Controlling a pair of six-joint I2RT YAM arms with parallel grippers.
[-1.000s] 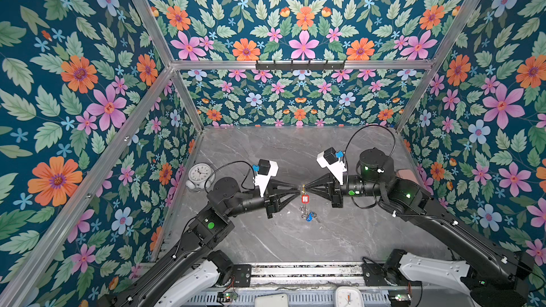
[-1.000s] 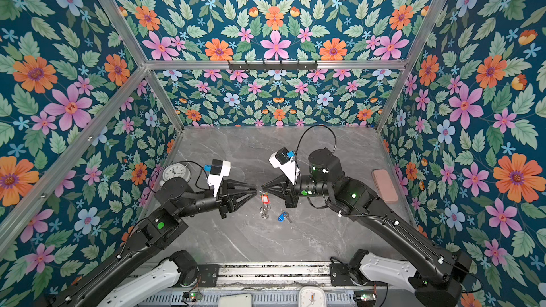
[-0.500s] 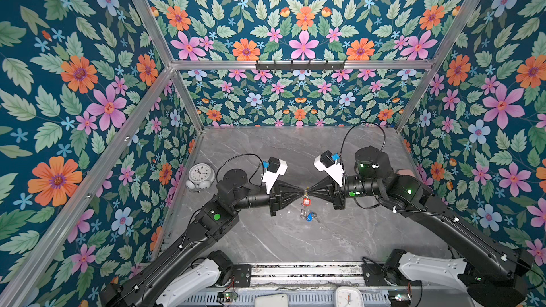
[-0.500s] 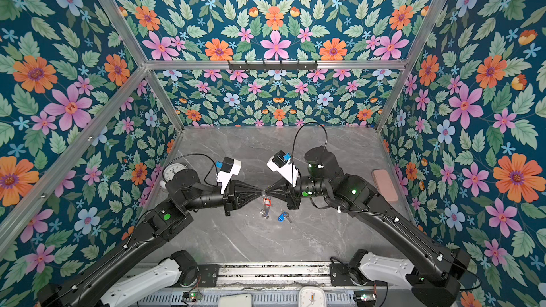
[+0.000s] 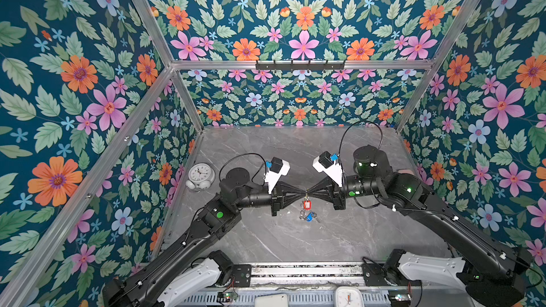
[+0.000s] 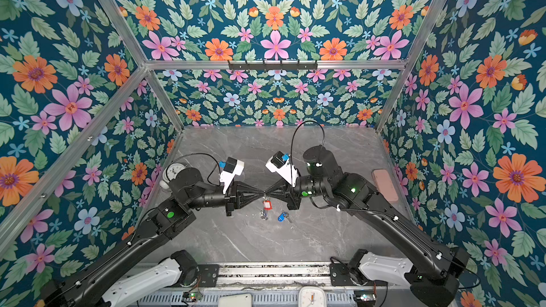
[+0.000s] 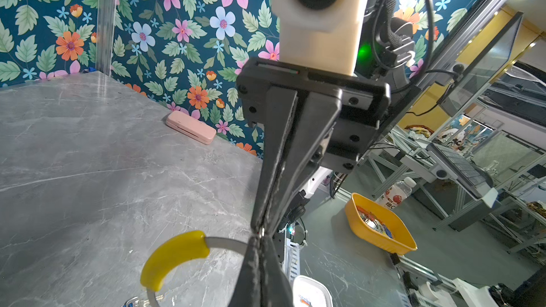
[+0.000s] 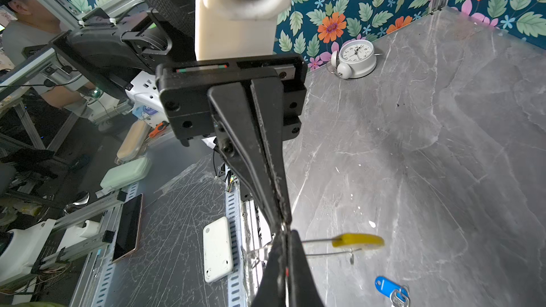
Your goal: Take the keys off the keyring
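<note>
Over the middle of the table my two grippers meet tip to tip. Both are shut on the keyring's thin grey band. In both top views the left gripper (image 5: 302, 195) (image 6: 261, 194) comes in from the left and the right gripper (image 5: 310, 195) (image 6: 267, 194) from the right. The keyring (image 7: 224, 242) is held off the table, its yellow sleeve (image 7: 174, 256) (image 8: 357, 240) to one side of the grip. The red-tagged key (image 5: 307, 204) (image 6: 266, 204) hangs below the grip point. On the table lies the blue-tagged key (image 5: 309, 217) (image 6: 281, 217) (image 8: 387, 286), apart from the hoop.
A round white alarm clock (image 5: 200, 175) (image 8: 356, 57) stands at the left wall. Against the right wall lies a pink case (image 6: 384, 184) (image 7: 190, 126). Floral walls close in three sides. A white phone-like slab (image 8: 217, 249) rests on the front rail.
The left arm has reached right and its jaws have closed on the keyring beside the right gripper's tips. The right gripper has kept its hold, shifting slightly.
</note>
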